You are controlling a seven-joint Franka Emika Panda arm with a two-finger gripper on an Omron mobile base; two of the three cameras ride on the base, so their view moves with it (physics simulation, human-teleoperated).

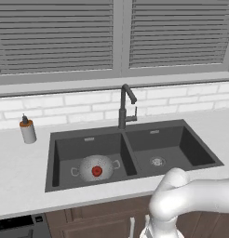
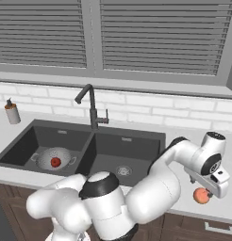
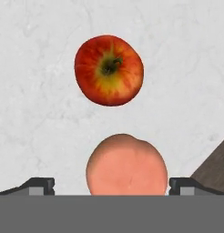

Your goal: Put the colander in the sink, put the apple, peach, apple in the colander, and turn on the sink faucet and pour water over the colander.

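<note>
Colander [image 1: 96, 168] sits in the left basin of the sink [image 1: 191, 146], over the drain end, already holding one red apple [image 1: 97, 171]. On the counter [image 2: 184, 195] right of the sink, near its front edge, the gripper [image 3: 111, 185] is lowered over the peach [image 3: 126, 164]. The jaws stand released, one finger tip on each side of the fruit with a narrow gap showing at either flank, so nothing is gripped yet.

The second apple [image 3: 109, 70] lies on the counter just past the peach, apart from it. The main risk, as I judge it, is the round, smooth peach rolling or squirting out if the fingers close off-centre or too high on its curve; it could bump that apple or roll toward the counter's front edge and drop. A shallow grip could also let it slip during the long carry across the right basin. The sink faucet [image 1: 126, 106] stands behind the divider with its spout high, a possible snag on that path.
</note>
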